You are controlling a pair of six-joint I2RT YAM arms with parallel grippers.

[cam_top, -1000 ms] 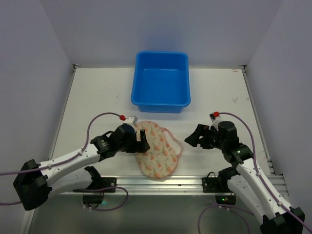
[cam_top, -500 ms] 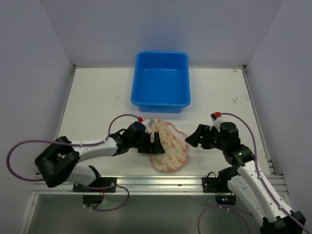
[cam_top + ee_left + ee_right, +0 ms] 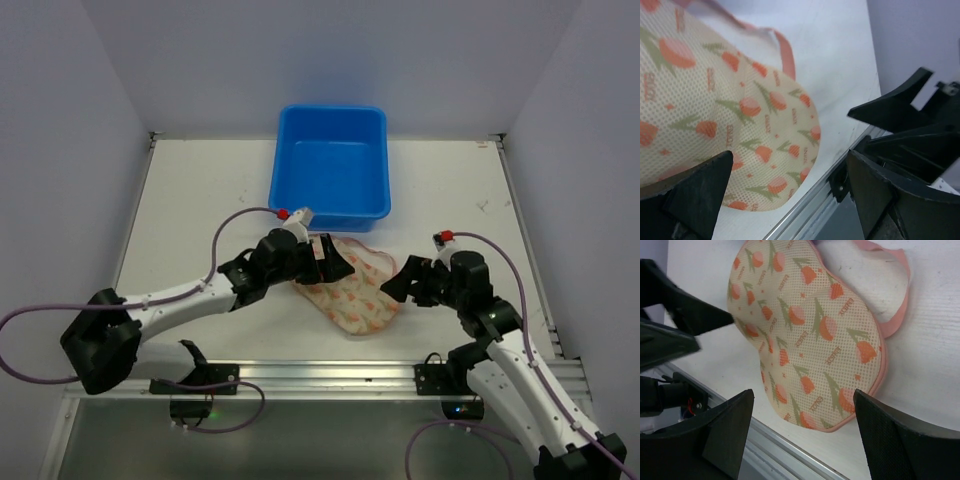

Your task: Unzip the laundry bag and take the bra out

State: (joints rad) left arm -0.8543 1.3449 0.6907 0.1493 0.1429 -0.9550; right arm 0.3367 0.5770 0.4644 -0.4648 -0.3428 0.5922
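The left pincer (image 3: 790, 156) stands wide open, holding nothing, one finger (image 3: 695, 196) over the upper-left end of the laundry bag (image 3: 352, 292); the right pincer (image 3: 804, 395) gapes empty just right of it. The bag lies loose at lower centre of the table (image 3: 200, 200), bra unseen, so tugging its zip unpinned would likely drag it toward the front rail (image 3: 330, 372).

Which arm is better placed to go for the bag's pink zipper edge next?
Right, I'd say. The right gripper is open, empty and just beside the laundry bag's right edge, facing the pink edging. The left gripper, also open, sits over the bag's far end, better suited to pinning it down.
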